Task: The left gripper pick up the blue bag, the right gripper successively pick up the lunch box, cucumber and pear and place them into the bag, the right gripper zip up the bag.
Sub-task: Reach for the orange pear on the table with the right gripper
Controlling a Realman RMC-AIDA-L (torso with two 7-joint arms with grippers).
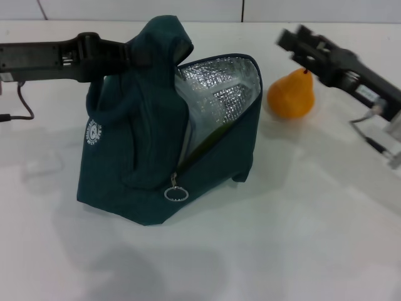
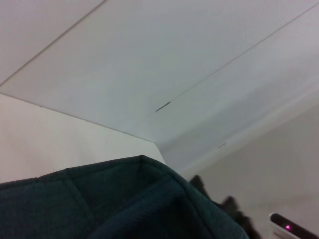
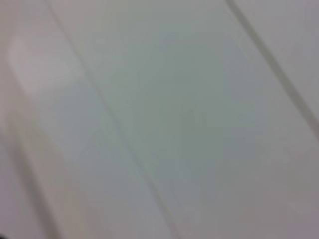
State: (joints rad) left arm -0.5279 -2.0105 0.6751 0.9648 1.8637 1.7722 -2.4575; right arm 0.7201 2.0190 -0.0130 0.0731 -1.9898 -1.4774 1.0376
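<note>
Dark teal blue bag gaping, foil lining and green sliver inside, top edge pinched by left pincer; right pincer spread above pear.

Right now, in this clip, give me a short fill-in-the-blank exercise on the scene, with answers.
1. The left gripper holds the blue bag up by its ____.
2. The pear sits on the ____, outside the bag.
3. The bag's lining is ____ foil.
4. The right gripper hovers near the ____.

Answers: top edge; table; silver; pear
</note>
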